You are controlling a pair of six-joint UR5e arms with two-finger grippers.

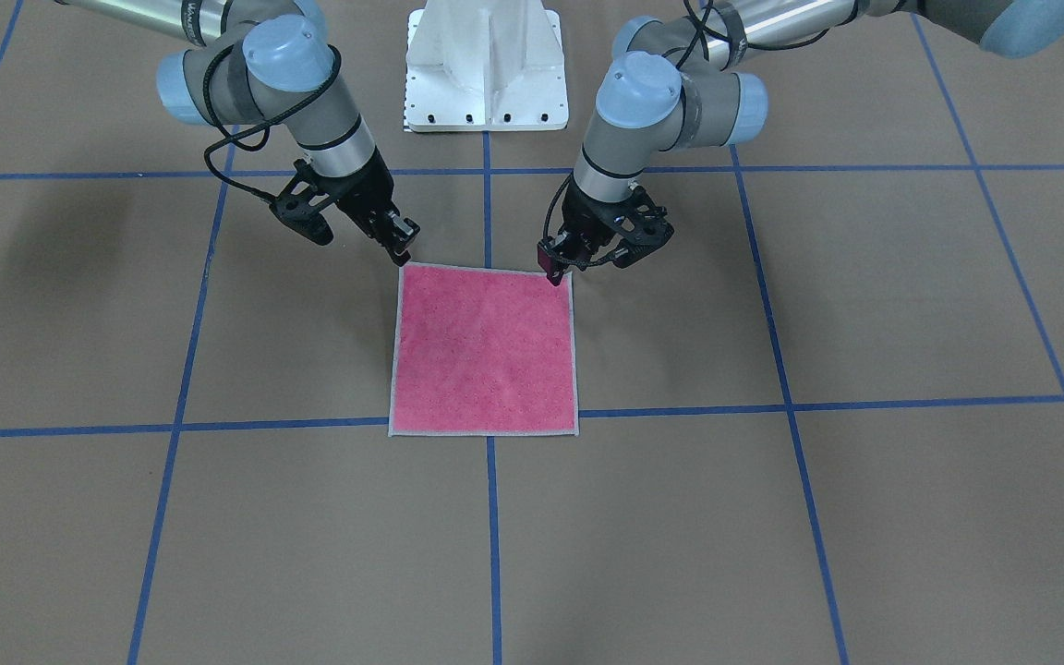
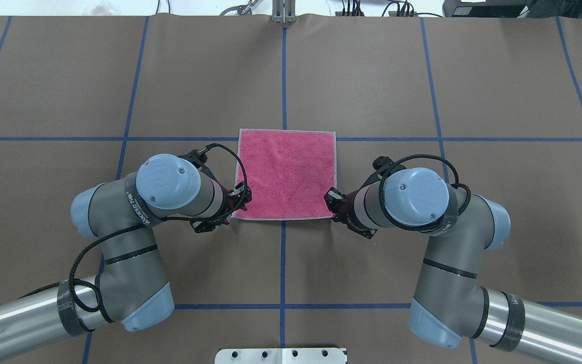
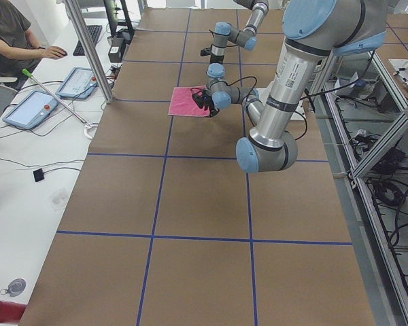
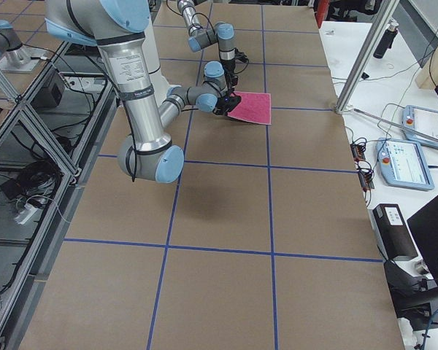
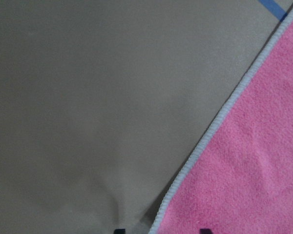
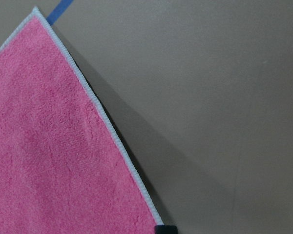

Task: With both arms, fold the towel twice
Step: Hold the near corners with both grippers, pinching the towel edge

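Note:
The towel [image 1: 484,351] lies flat on the brown table, pink face up, and also shows in the overhead view [image 2: 286,174]. My left gripper [image 1: 553,268] is low at the towel's robot-side corner. In the left wrist view [image 5: 161,230] its two tips stand apart, astride the towel's stitched edge [image 5: 219,122], so it is open. My right gripper [image 1: 403,251] is at the other robot-side corner. In the right wrist view [image 6: 166,229] its tips show as one black block where the towel's edge [image 6: 102,117] ends, shut on that edge. The dark grey face is hidden.
The white bolted pedestal [image 1: 486,65] stands behind the towel between the arms. Blue tape lines [image 1: 486,203] cross the table. In the left side view a seated operator [image 3: 13,41] and control tablets [image 3: 35,109] are beyond the table's far edge.

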